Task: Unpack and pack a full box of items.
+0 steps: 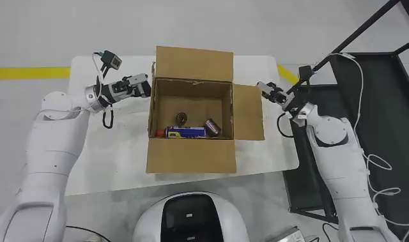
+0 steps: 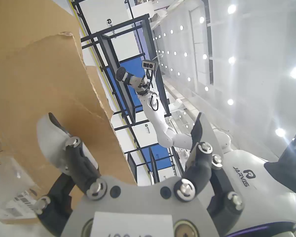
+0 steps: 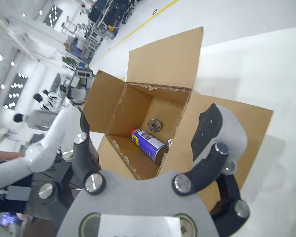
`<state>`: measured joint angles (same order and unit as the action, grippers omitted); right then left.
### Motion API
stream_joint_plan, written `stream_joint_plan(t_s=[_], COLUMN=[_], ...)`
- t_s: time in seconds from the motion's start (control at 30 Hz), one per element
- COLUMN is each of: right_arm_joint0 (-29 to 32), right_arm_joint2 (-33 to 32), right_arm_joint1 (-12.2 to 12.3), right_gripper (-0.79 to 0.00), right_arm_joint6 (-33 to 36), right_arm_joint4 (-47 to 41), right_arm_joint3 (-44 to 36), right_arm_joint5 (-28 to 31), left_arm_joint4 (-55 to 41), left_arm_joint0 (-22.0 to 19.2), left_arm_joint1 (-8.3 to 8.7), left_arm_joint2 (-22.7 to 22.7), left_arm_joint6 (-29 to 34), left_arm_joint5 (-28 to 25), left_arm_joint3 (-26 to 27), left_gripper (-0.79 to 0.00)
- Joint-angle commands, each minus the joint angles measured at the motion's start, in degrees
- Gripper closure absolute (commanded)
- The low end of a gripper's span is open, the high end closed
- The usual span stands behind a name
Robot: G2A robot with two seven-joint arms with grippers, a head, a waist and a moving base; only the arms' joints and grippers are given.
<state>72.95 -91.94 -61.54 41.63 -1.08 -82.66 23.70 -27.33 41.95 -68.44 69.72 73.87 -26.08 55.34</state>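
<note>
the left gripper point(image 2: 124, 134) sits closest, jaws wide apart with nothing in them, just beside the box's upright left flap point(image 2: 39, 75); i cannot tell if it touches the cardboard. the right gripper point(image 3: 146, 114) is also spread wide and empty, hanging off the far corner of the right flap point(image 1: 248, 111), which lies flat.

the box point(image 1: 192, 81) stands open in the middle of the table point(image 1: 108, 152). at its bottom, towards the near wall, a can point(image 1: 185, 132) lies on its side, with a dark cylinder point(image 1: 212, 127) at its right end and a metal ring point(image 1: 181, 119) just beyond it.

this looks like the end of packing, with these three things staying in the box. the next move calls for both grippers to push the left and right flaps inward over the box. a black rack point(image 1: 377, 114) crowds the right arm's elbow room.
</note>
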Motion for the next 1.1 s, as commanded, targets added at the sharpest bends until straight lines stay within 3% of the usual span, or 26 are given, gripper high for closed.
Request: stream_joint_plan(t_s=[0.0,0.3,0.5,0.67,0.9,1.07], right_arm_joint0=[-0.2,-2.7,-3.9,-3.9,-2.7,-3.2], right_arm_joint2=[-0.5,3.6,5.0,6.6,4.8,5.7], right_arm_joint1=[0.1,-0.4,-0.7,-0.6,-0.4,-0.1], right_gripper=[-0.785,-0.785,-0.785,-0.785,-0.785,-0.785], right_arm_joint6=[1.3,5.3,5.7,12.1,17.6,20.9], right_arm_joint4=[-2.7,-7.4,-9.3,-12.1,-24.0,-22.6], right_arm_joint3=[3.2,17.2,21.1,19.9,11.6,4.2], right_arm_joint5=[-1.2,2.5,7.3,7.0,9.9,8.7], left_arm_joint4=[0.2,4.3,5.4,5.6,5.2,4.2], left_arm_joint0=[-0.2,-1.9,-3.0,-3.3,-3.4,-2.9], left_arm_joint1=[-0.34,-1.82,-2.44,-2.34,-1.65,-1.02], left_arm_joint2=[-1.5,-7.8,-9.9,-9.7,-7.6,-5.8], left_arm_joint6=[-0.1,-0.3,-0.9,-1.6,-3.5,-3.8], left_arm_joint5=[0.0,-1.7,-2.8,-3.7,-4.6,-4.6], left_arm_joint3=[-0.1,-3.0,-4.7,-5.3,-6.2,-6.0], left_gripper=[-0.785,-0.785,-0.785,-0.785,-0.785,-0.785])
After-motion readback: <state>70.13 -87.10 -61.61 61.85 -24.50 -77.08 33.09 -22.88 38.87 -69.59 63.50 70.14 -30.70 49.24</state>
